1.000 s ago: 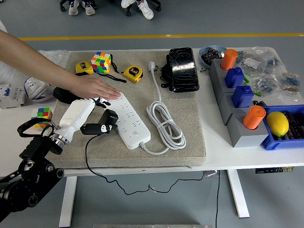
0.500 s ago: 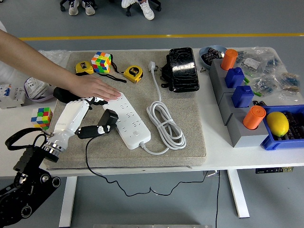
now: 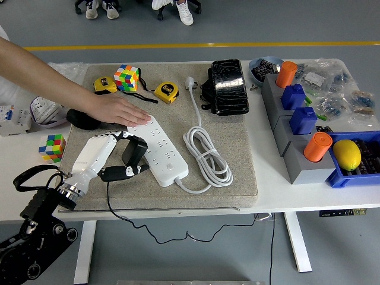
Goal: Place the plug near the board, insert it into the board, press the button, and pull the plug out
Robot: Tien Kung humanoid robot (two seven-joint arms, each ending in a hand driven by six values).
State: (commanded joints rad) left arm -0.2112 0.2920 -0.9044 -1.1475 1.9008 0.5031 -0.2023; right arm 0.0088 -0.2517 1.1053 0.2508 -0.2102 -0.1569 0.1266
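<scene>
Left hand (image 3: 113, 155) fingers clamp the plug (image 3: 134, 151) beside the board (image 3: 158, 148), pinned by a person's hand (image 3: 122, 110).

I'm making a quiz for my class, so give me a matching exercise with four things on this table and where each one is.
Things:
1. lemon
2. black plug
3. person's hand
4. black case

Places:
A. pressing on the power strip's far end
B. in the blue bin
C. held in the left hand
D. at the mat's far edge

Pairs: 1-B, 2-C, 3-A, 4-D
</scene>
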